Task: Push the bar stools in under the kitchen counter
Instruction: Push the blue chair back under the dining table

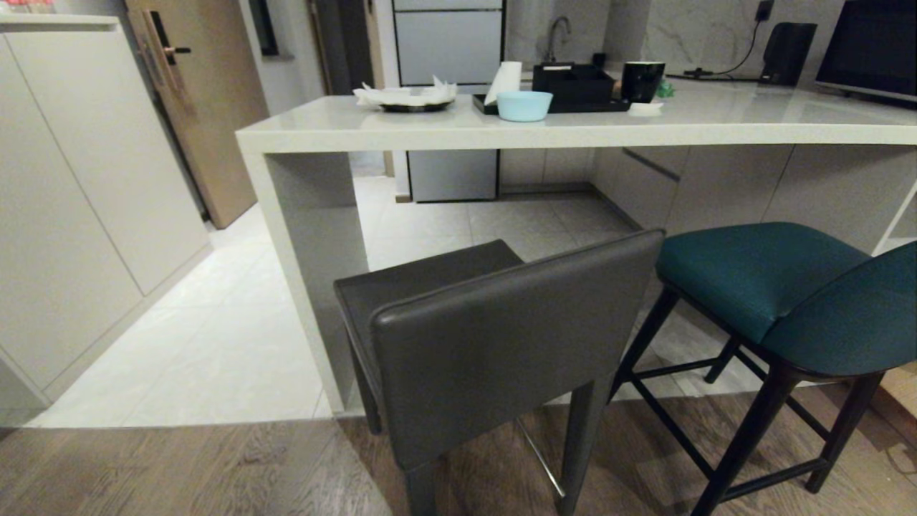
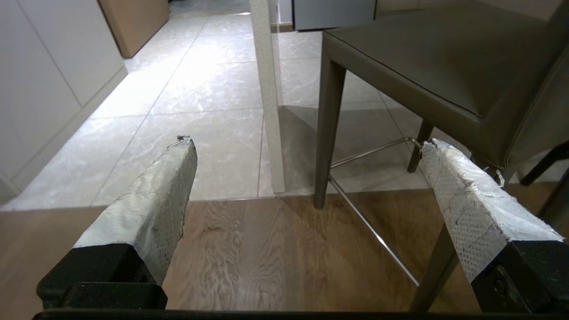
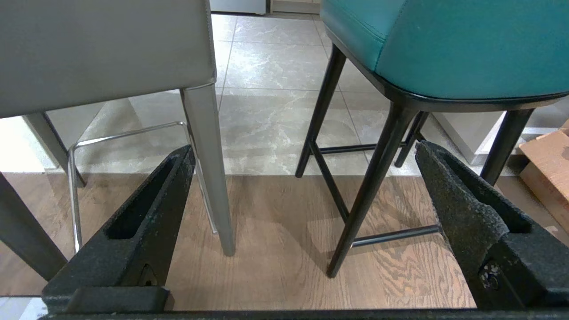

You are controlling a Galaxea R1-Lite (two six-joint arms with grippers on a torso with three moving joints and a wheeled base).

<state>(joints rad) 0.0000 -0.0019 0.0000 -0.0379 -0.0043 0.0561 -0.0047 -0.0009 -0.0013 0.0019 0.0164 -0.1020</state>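
Note:
Two bar stools stand before the kitchen counter (image 1: 458,129). The dark grey-brown stool (image 1: 501,337), boxy-backed, is turned askew beside the counter's slab side panel (image 1: 315,236). The teal stool (image 1: 781,287) with thin black legs stands to its right, its seat partly beneath the counter edge. Neither arm shows in the head view. My left gripper (image 2: 306,151) hangs low and open over the wood floor, left of the grey stool (image 2: 426,62). My right gripper (image 3: 304,155) is open too, low behind both stools, facing the gap between a grey leg (image 3: 211,164) and a teal stool leg (image 3: 369,191).
On the counter sit a light blue bowl (image 1: 524,105), a plate with paper (image 1: 412,97), a black tray (image 1: 573,89) and a dark mug (image 1: 641,80). White cabinets (image 1: 79,193) line the left. A cardboard box (image 3: 549,173) lies right of the teal stool. Tile meets wood flooring under the stools.

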